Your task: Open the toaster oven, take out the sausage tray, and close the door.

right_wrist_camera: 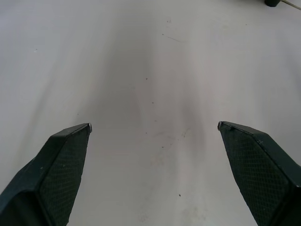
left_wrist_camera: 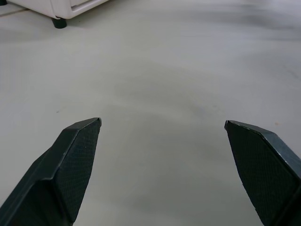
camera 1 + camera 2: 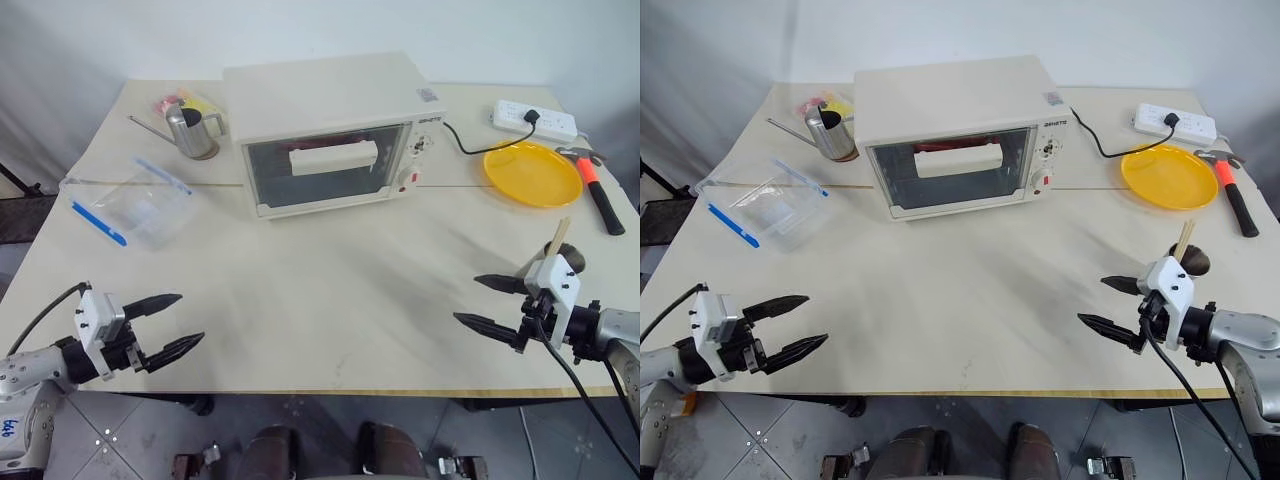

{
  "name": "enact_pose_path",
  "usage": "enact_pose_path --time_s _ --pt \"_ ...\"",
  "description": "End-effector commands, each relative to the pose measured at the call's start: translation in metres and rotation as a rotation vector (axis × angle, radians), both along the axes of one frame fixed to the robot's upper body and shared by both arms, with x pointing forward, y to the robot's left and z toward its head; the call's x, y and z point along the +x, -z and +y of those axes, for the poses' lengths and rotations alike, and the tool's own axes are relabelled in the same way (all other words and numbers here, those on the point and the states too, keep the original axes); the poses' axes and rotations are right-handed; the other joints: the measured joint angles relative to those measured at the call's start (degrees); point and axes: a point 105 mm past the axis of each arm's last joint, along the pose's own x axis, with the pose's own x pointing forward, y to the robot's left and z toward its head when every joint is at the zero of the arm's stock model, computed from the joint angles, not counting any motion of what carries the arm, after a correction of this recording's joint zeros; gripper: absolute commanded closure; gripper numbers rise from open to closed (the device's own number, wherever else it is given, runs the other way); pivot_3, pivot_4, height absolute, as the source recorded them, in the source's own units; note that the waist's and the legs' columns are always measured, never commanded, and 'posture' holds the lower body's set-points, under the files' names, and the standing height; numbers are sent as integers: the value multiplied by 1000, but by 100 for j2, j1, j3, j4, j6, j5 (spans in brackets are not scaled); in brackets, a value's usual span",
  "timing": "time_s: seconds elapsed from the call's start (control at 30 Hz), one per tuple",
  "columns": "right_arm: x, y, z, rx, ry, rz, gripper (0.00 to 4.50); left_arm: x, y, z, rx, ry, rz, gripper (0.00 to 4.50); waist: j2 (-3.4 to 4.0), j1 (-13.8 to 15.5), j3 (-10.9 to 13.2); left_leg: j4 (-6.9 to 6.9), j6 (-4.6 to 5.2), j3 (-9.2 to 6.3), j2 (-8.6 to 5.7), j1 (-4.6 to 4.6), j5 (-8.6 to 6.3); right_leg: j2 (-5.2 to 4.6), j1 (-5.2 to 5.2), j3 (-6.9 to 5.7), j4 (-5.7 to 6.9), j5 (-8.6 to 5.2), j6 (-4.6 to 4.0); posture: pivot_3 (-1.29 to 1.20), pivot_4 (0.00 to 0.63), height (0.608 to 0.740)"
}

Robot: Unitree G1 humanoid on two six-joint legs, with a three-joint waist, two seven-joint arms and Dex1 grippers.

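The cream-white toaster oven [image 3: 325,130] stands at the back middle of the table, its glass door [image 3: 325,167] shut with the white bar handle [image 3: 334,158] across it. Something red-brown shows dimly behind the glass; the sausage tray itself is hidden. My left gripper [image 3: 180,320] hovers open near the front left edge, far from the oven. My right gripper [image 3: 478,300] hovers open near the front right edge. Both hold nothing. In the left wrist view the oven's foot [image 2: 59,22] shows beyond the fingertips [image 2: 87,129].
A clear plastic box [image 3: 130,205] with blue clips lies at the left. A metal pitcher [image 3: 190,130] stands behind it. At the right are a yellow plate [image 3: 532,173], a white power strip [image 3: 535,118], a hammer [image 3: 598,190] and a small brown object with sticks [image 3: 1188,258].
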Motion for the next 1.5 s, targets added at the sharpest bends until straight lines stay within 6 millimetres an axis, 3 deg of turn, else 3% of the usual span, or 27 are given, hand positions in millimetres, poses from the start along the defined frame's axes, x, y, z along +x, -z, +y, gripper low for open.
enact_pose_path --time_s 0.03,0.17,0.3,0.5,0.8,1.0,1.37,1.5 --pt "0 -13 4 -23 -12 -42 0 2 -6 3 14 -14 -17 21 0 0 0 0 0 0 0 0 0 0 0 0 0 0 0 0 150 740" --pt "1 -17 9 -17 -16 -44 0 6 -5 8 31 -65 -12 21 0 0 0 0 0 -1 0 0 0 0 0 0 1 0 0 0 150 740" --pt "9 -33 19 36 -19 -57 0 12 -18 2 10 -75 -63 21 0 -10 0 2 0 1 0 0 0 0 -1 4 2 0 0 0 150 740" --pt "54 -73 70 178 -95 -96 0 37 -52 -10 -146 -39 -167 21 1 -65 1 22 -4 1 5 -1 1 0 -10 12 28 3 -5 0 150 740" --pt "105 -93 124 159 -279 -138 0 54 -82 -36 -193 52 -308 21 -1 -162 2 25 2 -6 -3 -13 -12 -1 -23 -16 49 7 3 0 150 740" --pt "136 -108 149 132 -328 -221 0 53 -102 -34 -209 40 -394 21 0 -289 2 31 1 0 2 -12 -12 -1 -23 -19 50 7 3 0 150 740" --pt "137 -139 177 155 -476 -301 0 52 -111 -30 -260 -40 -427 21 4 -321 4 31 1 -15 1 -12 -12 -1 -24 -19 66 7 3 0 150 740" --pt "114 -132 180 117 -638 -274 0 54 -114 -18 -268 -123 -383 21 6 -331 6 29 0 -17 2 -12 -12 -1 -24 -20 66 7 3 0 150 740"
